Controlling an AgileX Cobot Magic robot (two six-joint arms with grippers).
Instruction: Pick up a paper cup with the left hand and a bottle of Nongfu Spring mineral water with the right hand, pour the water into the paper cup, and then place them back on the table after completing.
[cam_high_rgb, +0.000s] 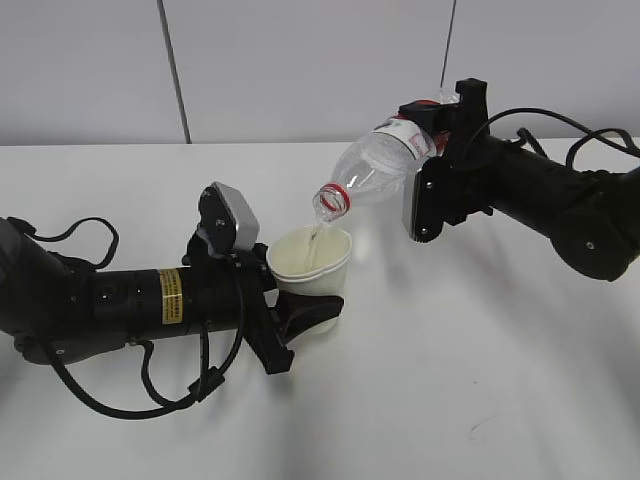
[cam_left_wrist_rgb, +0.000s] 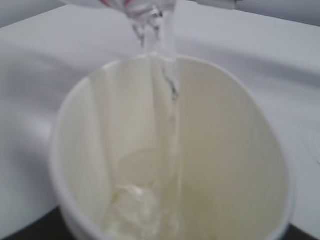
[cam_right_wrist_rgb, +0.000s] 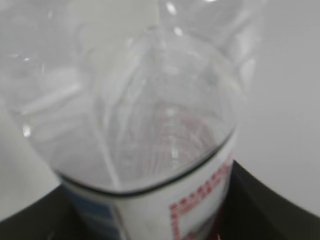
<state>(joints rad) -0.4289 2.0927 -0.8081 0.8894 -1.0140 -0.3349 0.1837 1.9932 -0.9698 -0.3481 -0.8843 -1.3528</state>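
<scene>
Left hand (cam_high_rgb: 300, 325) grips paper cup (cam_high_rgb: 311, 268) — right hand (cam_high_rgb: 432, 165) clamps tilted bottle (cam_high_rgb: 385, 165), water (cam_left_wrist_rgb: 167, 75) pouring; red-and-white label (cam_right_wrist_rgb: 197, 207) print unreadable.

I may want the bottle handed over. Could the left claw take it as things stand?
Probably not: the left claw is shut on the paper cup, which is catching water from the tilted bottle in the right claw.

The exterior view looks down at a slant across the tabletop (cam_high_rgb: 480, 400) toward the wall; the left wrist view peers close into the cup (cam_left_wrist_rgb: 170, 170), the right wrist close along the bottle (cam_right_wrist_rgb: 150, 125); both things show outside.
</scene>
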